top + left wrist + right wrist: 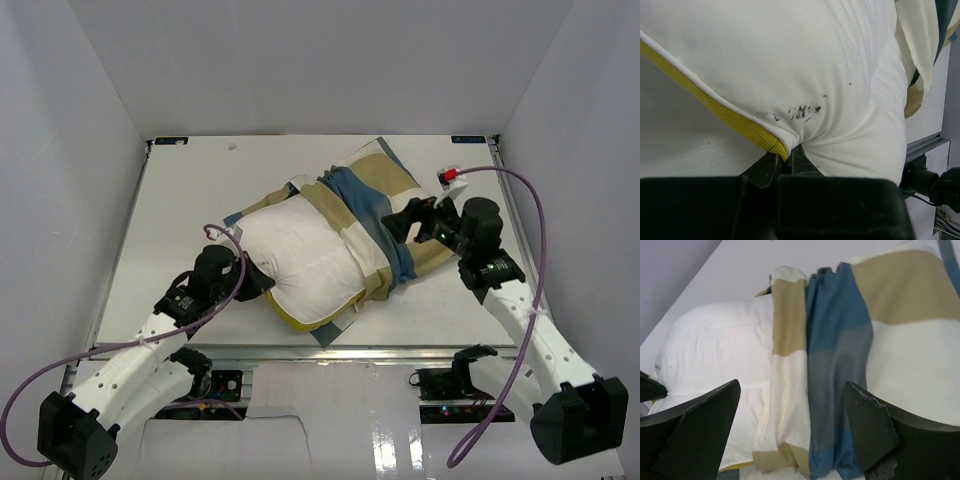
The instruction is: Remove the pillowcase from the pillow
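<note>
The white pillow (300,255) with yellow piping lies in the middle of the table, its left half bare. The checked tan, blue and cream pillowcase (385,200) is bunched back over its right half. My left gripper (262,282) is shut on the pillow's corner, pinching white fabric and yellow piping (747,129) in the left wrist view, where the pillow (790,60) fills the frame. My right gripper (408,222) is open above the bunched edge of the pillowcase (835,355), with its fingers (870,425) either side of the blue and cream folds. The bare pillow (715,350) shows to the left.
The white table (180,200) is enclosed by white walls on three sides. A red and white cable plug and mount sits on my right gripper. A metal rail (330,352) runs along the near edge.
</note>
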{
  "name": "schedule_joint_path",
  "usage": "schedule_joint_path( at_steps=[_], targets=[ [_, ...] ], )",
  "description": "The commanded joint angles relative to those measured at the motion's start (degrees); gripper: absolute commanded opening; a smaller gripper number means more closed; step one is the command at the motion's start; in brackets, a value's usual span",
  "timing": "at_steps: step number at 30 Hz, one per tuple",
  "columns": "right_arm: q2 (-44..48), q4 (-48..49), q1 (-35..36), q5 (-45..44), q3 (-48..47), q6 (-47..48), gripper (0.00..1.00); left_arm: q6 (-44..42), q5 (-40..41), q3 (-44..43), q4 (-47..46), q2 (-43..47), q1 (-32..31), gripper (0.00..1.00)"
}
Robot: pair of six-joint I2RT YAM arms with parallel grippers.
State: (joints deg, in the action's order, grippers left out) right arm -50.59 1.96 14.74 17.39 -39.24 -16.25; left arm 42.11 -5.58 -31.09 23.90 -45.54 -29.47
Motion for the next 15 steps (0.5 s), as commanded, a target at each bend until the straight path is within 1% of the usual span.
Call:
schedule_joint_path(
  at_steps=[1,2,3,4,5,6,7,8,9,10,11,13,14,15],
  targets=[
    [-8.1,4.5,5.6,2.3,-7.1,6.2,0.9,1.3,-2.9,0.9,-6.2,4.6,-0.2,0.0],
    [-13.2,4.5,8.5,2.1,-8.9,8.6,0.9,1.4,-2.9,1.9,-6.2,5.4,-0.3,0.0],
    [-15.8,4.0,9.8,2.3,-10.9,9.8,0.89,1.5,-2.8,2.3,-6.1,6.2,-0.3,0.0],
    [-18.3,2.1,11.2,2.2,-15.6,11.2,0.89,1.7,-2.7,2.7,-6.2,7.4,-0.3,0.0],
    [-23.1,0.7,14.3,1.4,-18.1,14.6,0.88,1.8,-2.8,3.3,-6.2,7.8,-0.3,0.0],
    [-25.5,-0.6,15.9,0.3,-20.5,16.0,0.88,1.9,-2.9,3.6,-6.1,8.3,-0.3,0.0],
    [-27.5,-1.7,17.7,-2.8,-22.7,18.5,0.88,1.8,-2.9,3.7,-6.1,8.5,-0.3,0.0],
    [-31.5,-3.5,20.5,-4.4,-26.4,19.9,0.88,1.8,-2.7,3.8,-6.0,9.0,-0.4,0.0],
    [-33.8,-4.1,21.5,-6.1,-28.3,21.6,0.88,1.8,-2.7,3.8,-5.8,9.2,-0.4,0.0],
    [-35.9,-5.2,22.3,-10.0,-30.5,22.0,0.88,1.8,-2.7,3.8,-5.8,9.2,-0.5,0.0],
    [-40.2,-6.5,23.0,-11.9,-34.6,22.1,0.87,2.0,-2.9,3.8,-5.8,9.3,-0.4,0.0],
    [-44.3,-6.9,23.0,-16.0,-38.1,21.4,0.86,2.3,-3.6,3.9,-5.9,9.5,-0.5,0.0],
    [-48.1,-7.0,23.0,-16.6,-41.2,21.3,0.85,2.3,-3.7,4.0,-6.0,9.6,-0.4,0.0],
    [-49.9,-7.0,23.0,-16.9,-42.7,21.0,0.85,2.4,-4.2,4.1,-6.0,9.9,-0.5,0.0]
  ],
)
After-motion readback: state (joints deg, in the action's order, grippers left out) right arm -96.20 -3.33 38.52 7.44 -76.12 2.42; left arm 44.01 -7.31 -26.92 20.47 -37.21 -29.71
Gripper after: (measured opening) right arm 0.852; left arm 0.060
